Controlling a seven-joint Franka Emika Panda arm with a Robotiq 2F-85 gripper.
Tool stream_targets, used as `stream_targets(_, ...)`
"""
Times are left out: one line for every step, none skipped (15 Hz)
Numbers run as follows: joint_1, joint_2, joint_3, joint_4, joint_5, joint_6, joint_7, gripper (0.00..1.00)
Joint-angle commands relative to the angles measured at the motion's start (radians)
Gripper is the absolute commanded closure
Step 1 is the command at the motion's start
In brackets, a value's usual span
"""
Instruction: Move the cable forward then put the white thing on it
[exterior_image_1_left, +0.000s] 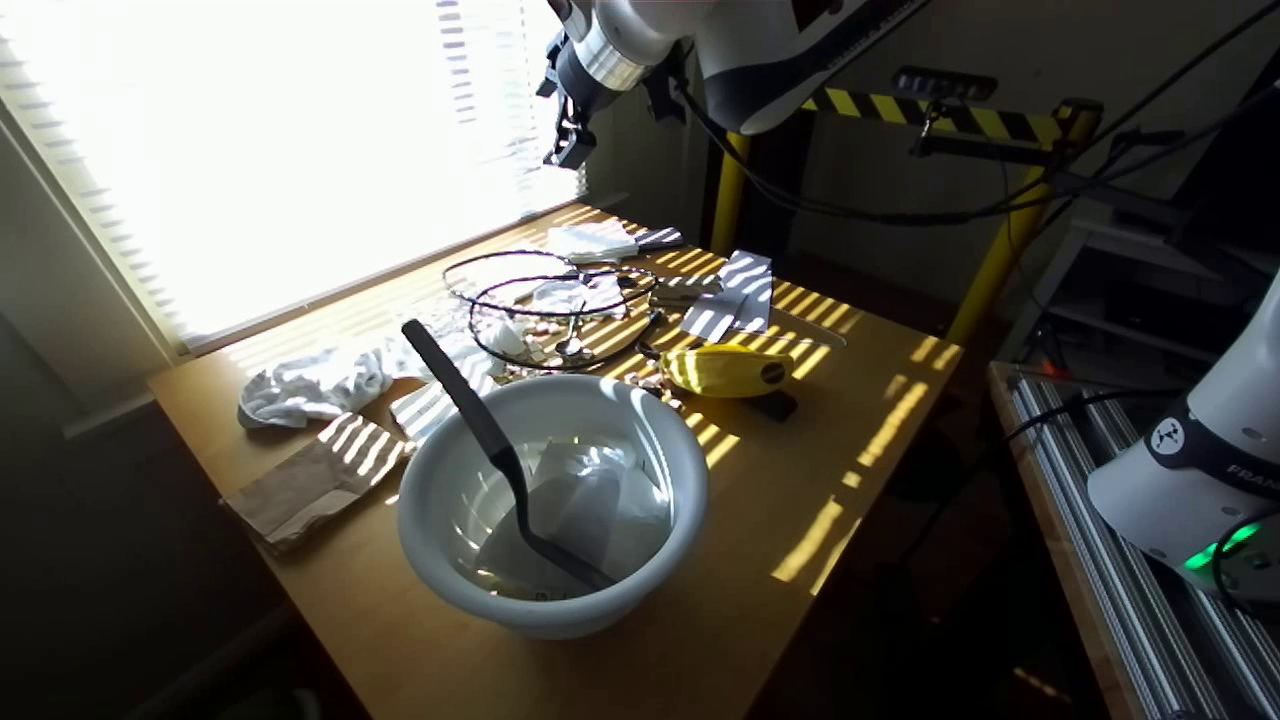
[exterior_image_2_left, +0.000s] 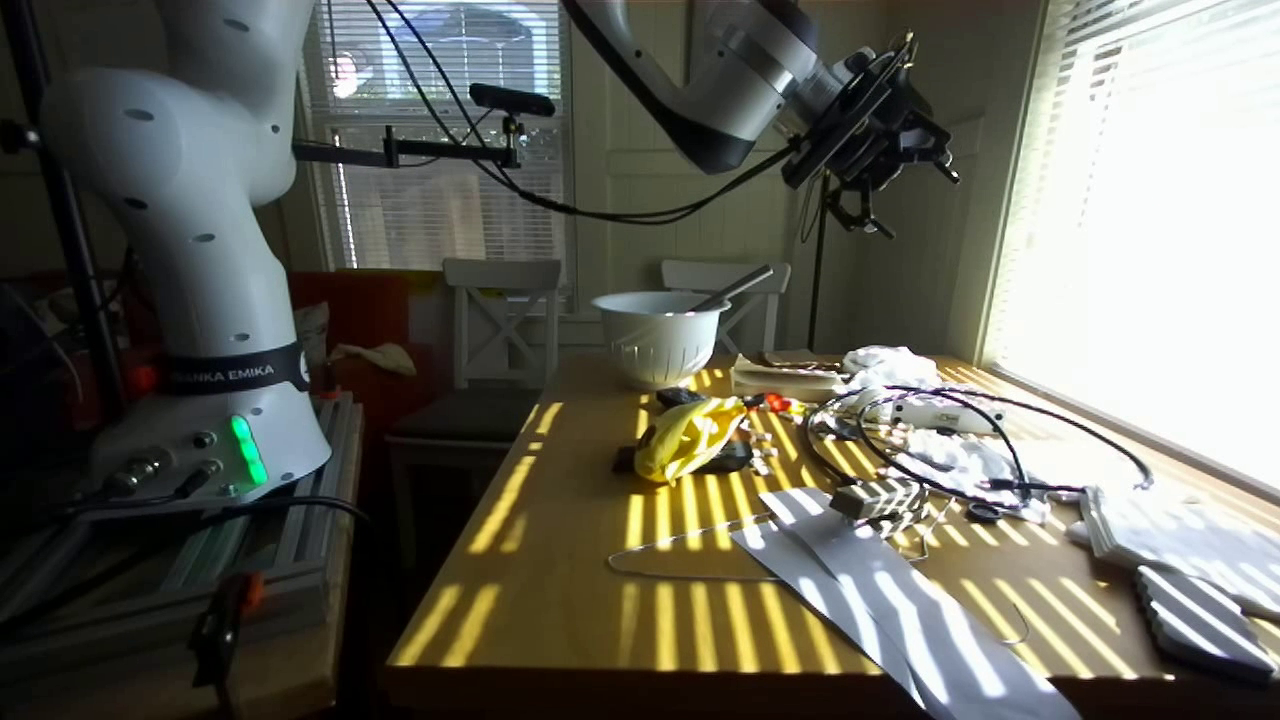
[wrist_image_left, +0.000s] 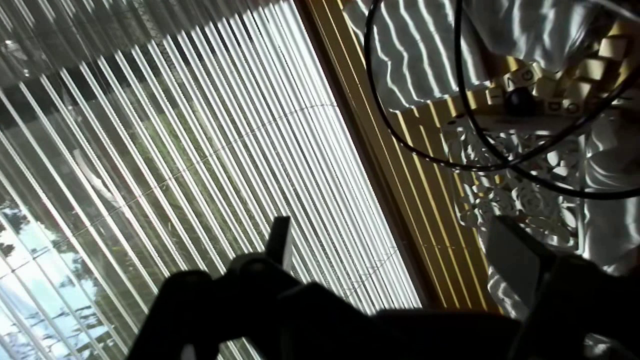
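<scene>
— Gripper, nearest the wrist camera: two dark fingers, spread wide, with window blinds and a sunlit strip of the table visible through the gap.

— And the cable, relative to these fingers?

— Well apart from both. In both exterior views the gripper is raised high above the table, while the cable, a thin black wire, lies in broad loose loops toward the window side, passing over crumpled white material. In the wrist view two of its arcs cross beyond the fingertip on the table side; the rest runs out of view.

— What distinguishes the views?

— Next in size, the white bowl appears in both exterior views but lies outside the wrist view. Its interior, with the lower end of a dark utensil, is exposed in an exterior view; in an exterior view only the handle projects above the rim.

— And the smaller items?

— A yellow item, on the table near the cable, is likewise confined to the exterior views. Smallest, the lettered cubes seen inside the loops' outline can be read as such in the wrist view alone; in both exterior views the pieces are too small to make out.
</scene>
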Motion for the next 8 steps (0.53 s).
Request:
stream_targets(0.034, 0.08, 0.038, 0.012, 0.015, -0.055, -0.081, 0.0)
stream_targets(0.04, 0.115, 0.05, 0.019, 0.021, -0.058, -0.093, 0.0)
stream_targets(0.057, 0.152, 0.048, 0.039, -0.009, -0.06, -0.08, 0.0)
stream_targets(0.069, 0.189, 0.048, 0.057, -0.022, -0.058, -0.07, 0.0)
stream_targets(0.098, 0.237, 0.028, 0.097, -0.064, -0.058, -0.027, 0.0)
stream_targets(0.126, 0.283, 0.01, 0.138, -0.098, -0.061, 0.013, 0.0)
stream_targets(0.152, 0.316, -0.001, 0.174, -0.115, -0.086, 0.039, 0.0)
stream_targets(0.108, 0.229, 0.028, 0.064, -0.061, -0.06, -0.015, 0.0)
